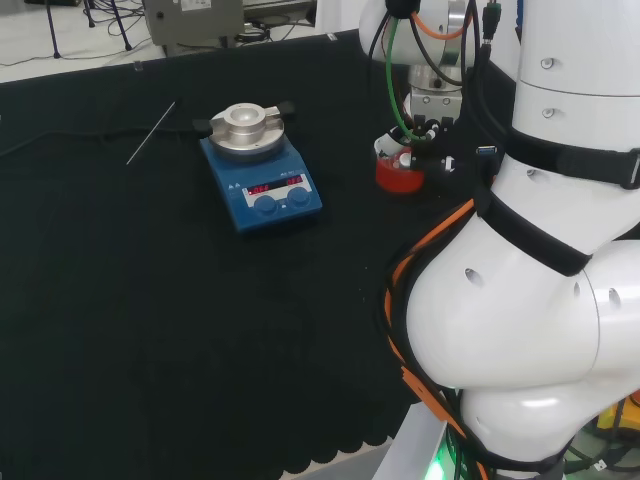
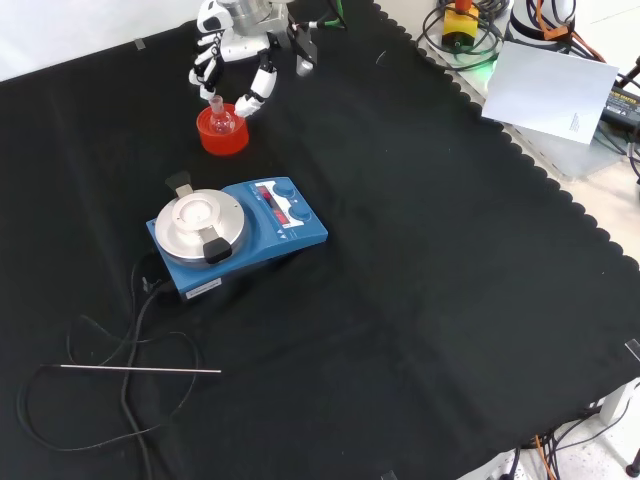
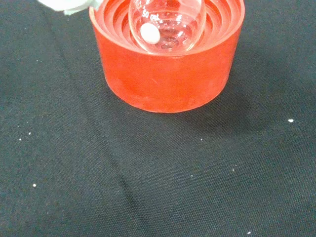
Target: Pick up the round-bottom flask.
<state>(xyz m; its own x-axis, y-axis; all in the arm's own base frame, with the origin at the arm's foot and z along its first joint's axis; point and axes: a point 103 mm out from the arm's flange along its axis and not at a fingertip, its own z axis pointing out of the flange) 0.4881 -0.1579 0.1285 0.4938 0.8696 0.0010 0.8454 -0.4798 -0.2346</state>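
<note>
In the front view, nearest the camera on the black cloth-covered worktop [image 2: 450, 300] lies a thin metal rod [image 2: 140, 370] among loops of black cable [image 2: 120, 400]. Farther off stands a blue stirrer plate with a round silver top [image 2: 235, 228], its knobs facing right. Farther still, toward the top left, sits the red ribbed ring stand [image 2: 223, 131] with the small clear glass round-bottom flask [image 2: 220, 120] seated in it, neck upright. The black and white hand [image 2: 232, 50] hangs just above the stand; its fingers [image 2: 256, 92] are spread apart and bent downward on either side of the flask neck, and I cannot tell whether any tip touches the glass. In the wrist view the flask bulb [image 3: 168, 22] rests in the stand's ribbed hollow [image 3: 168, 69]. To the right of the stand and the stirrer the cloth lies bare out to its scalloped edge; the stirrer stands near the stand's near side, apart from it.
</note>
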